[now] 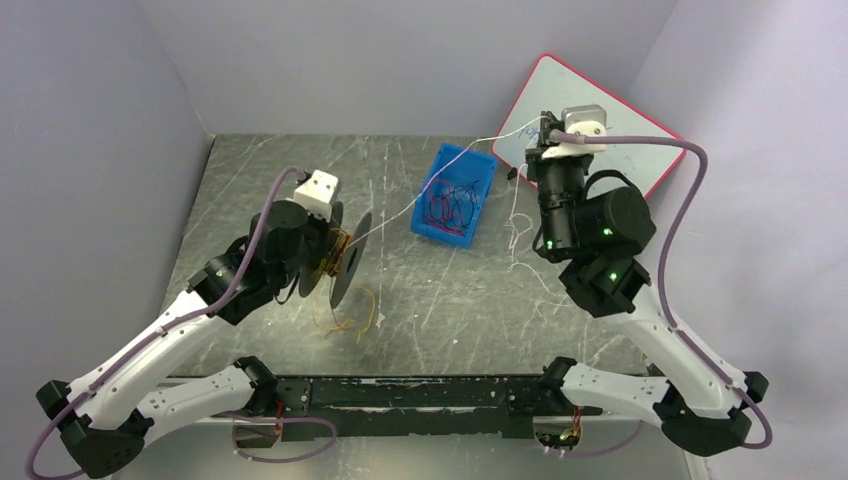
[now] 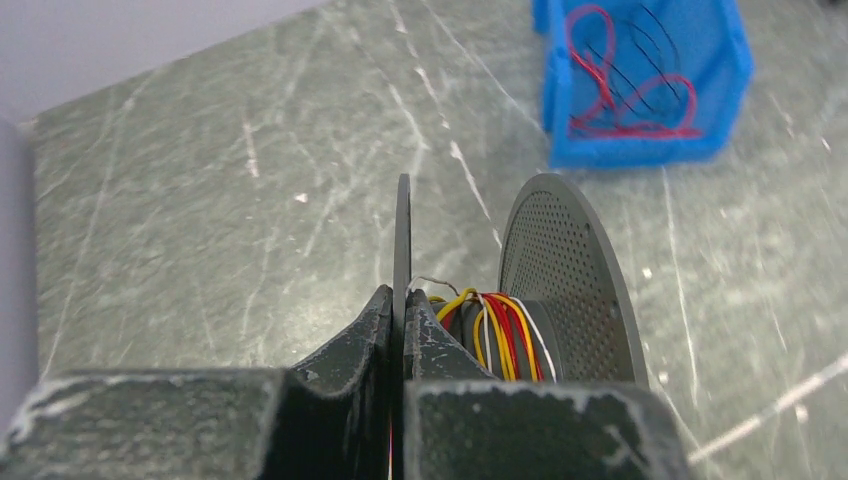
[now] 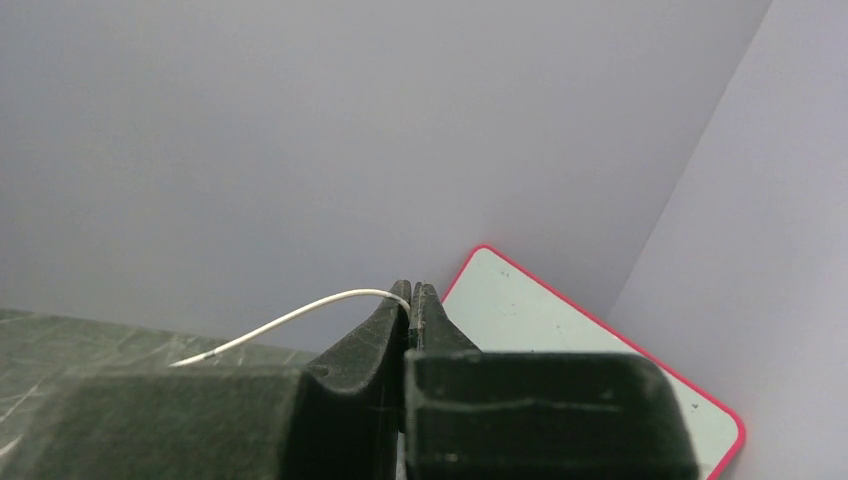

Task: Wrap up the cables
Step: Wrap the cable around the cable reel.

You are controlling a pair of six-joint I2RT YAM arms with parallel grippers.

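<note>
Starting with the top view: we see the left gripper [image 1: 328, 252] clamped on a dark grey plastic spool with perforated disc flanges [image 1: 352, 258], held on edge above the grey marbled stone table [image 1: 260, 180]. A thin white cable [image 1: 400, 204] runs taut from the spool, past the corner of a blue plastic bin [image 1: 487, 190], up to the right gripper [image 1: 545, 135], which sits high near the far right corner. Loose yellow-orange cable ends [image 1: 350, 315] curl on the table just below the spool. Red and dark cables [image 1: 450, 205] lie tangled inside the bin. A red-edged whiteboard [image 1: 620, 120] leans in the corner behind the right arm. Left wrist view: left gripper [image 2: 402, 305] is fully closed, fingers [image 2: 350, 340] pinching the thin near flange; we count yellow, red and white cable turns [image 2: 497, 335] wound on the spool [image 2: 560, 270] core, bin [image 2: 640, 150] beyond. Right wrist view: right gripper [image 3: 413, 295] is pressed shut on the white cable [image 3: 290, 320], which arcs off to the left toward the table; whiteboard [image 3: 540, 320] directly behind the fingertips.
</note>
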